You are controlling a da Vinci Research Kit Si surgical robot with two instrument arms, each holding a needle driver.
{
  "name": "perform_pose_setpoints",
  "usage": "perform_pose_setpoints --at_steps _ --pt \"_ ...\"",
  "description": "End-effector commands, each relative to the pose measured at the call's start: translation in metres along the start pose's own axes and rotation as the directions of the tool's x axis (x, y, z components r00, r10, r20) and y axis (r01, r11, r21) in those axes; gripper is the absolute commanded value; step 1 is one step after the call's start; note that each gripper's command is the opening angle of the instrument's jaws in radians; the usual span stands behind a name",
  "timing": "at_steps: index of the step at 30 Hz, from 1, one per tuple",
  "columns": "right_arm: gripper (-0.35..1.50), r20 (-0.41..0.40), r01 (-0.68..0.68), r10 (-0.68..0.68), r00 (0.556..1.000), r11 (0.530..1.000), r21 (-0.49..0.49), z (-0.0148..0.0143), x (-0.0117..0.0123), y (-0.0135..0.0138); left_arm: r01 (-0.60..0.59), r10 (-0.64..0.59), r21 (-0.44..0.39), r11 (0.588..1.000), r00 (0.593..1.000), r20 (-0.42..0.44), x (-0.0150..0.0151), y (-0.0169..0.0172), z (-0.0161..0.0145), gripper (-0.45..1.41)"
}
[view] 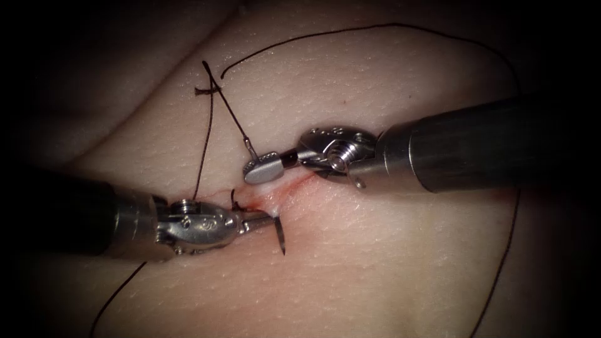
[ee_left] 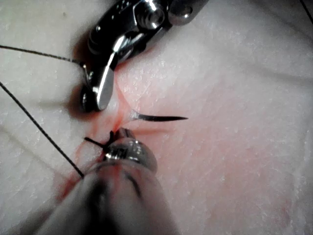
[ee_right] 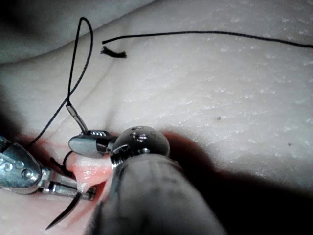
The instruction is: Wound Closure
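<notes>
Needle (view: 280, 236) is seen lodged in the tissue (view: 375, 263) across the lower end of the cut (view: 294, 183). Its tail stands clear on the cut's left and its dark point is out again just below the cut. The tail end is pinched between the pressed-together jaws of the right tool (view: 263, 169), just short of where the thread (view: 228, 106) joins it. The left tool (view: 258, 218) is laid with its tip touching, or all but touching, the emerged part of the needle. Whether anything is gripped there cannot be told.

The step is judged to be mid-bite: both edges are crossed, but the needle is not yet freed. The next move calls for a firm hold behind the point, a path kept to the needle's curve, and the tail being let go.

1 loose cut-off scrap of thread with frayed ends lies well up the tissue, and the thread is looped past it. 2 short dark thread ends (view: 234, 199) stand at the cut just beside the left tool. Red fluid (view: 275, 194) is spread along the cut, so the exit site is partly masked. More thread is draped in a wide arc round the right tool's shaft, where it could be snagged
</notes>
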Motion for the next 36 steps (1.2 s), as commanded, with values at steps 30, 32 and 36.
perform_pose_setpoints --at_steps 30,32,36 --pt "1.23 -0.107 0.043 -0.046 0.993 0.999 -0.031 -0.0032 0.0039 0.0023 -0.504 0.518 0.155 0.849 0.854 -0.059 0.0025 0.0014 -0.0004 0.94" --pt "1.21 -0.108 0.043 -0.046 0.993 0.999 -0.033 -0.0032 0.0038 0.0023 -0.536 0.545 0.14 0.833 0.837 -0.039 0.0022 0.0016 -0.0002 0.94" --pt "1.21 -0.11 0.048 -0.052 0.993 0.998 -0.04 -0.0033 0.0038 0.0023 -0.588 0.596 0.134 0.798 0.803 -0.021 0.002 0.0017 0.0001 0.93"
